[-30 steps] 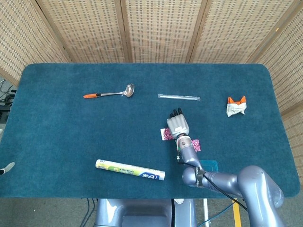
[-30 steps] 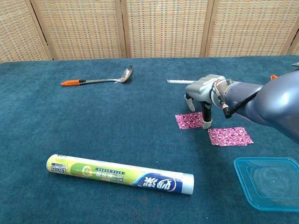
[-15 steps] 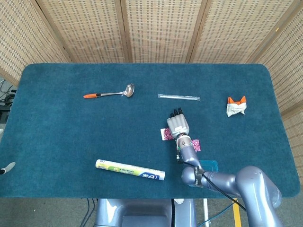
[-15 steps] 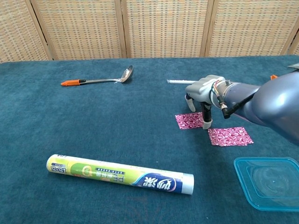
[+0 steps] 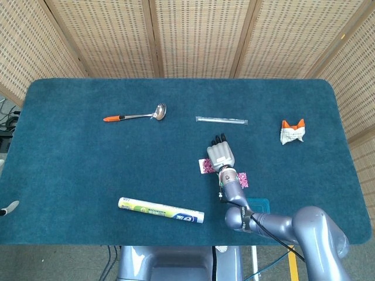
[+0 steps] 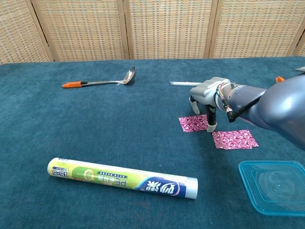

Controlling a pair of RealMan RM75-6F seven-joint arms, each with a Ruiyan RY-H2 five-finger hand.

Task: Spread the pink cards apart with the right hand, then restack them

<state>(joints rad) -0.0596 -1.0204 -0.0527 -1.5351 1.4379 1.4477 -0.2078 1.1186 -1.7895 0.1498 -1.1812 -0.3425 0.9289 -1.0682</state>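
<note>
Two pink patterned cards lie apart on the blue cloth. The left pink card (image 6: 193, 123) (image 5: 205, 166) sits under my right hand (image 6: 206, 93) (image 5: 221, 154). A fingertip (image 6: 211, 126) presses down at that card's right edge, with the other fingers apart and nothing held. The right pink card (image 6: 234, 139) (image 5: 242, 180) lies flat slightly nearer me, a small gap between them. In the head view the hand and forearm cover most of both cards. A fingertip of my left hand shows at the left edge of the head view.
A green and white roll (image 6: 121, 178) (image 5: 160, 211) lies near the front edge. A clear blue container (image 6: 271, 186) sits at the front right. Further back are a ladle with an orange handle (image 6: 100, 81), a thin clear stick (image 5: 221, 120) and an orange-white packet (image 5: 292, 132).
</note>
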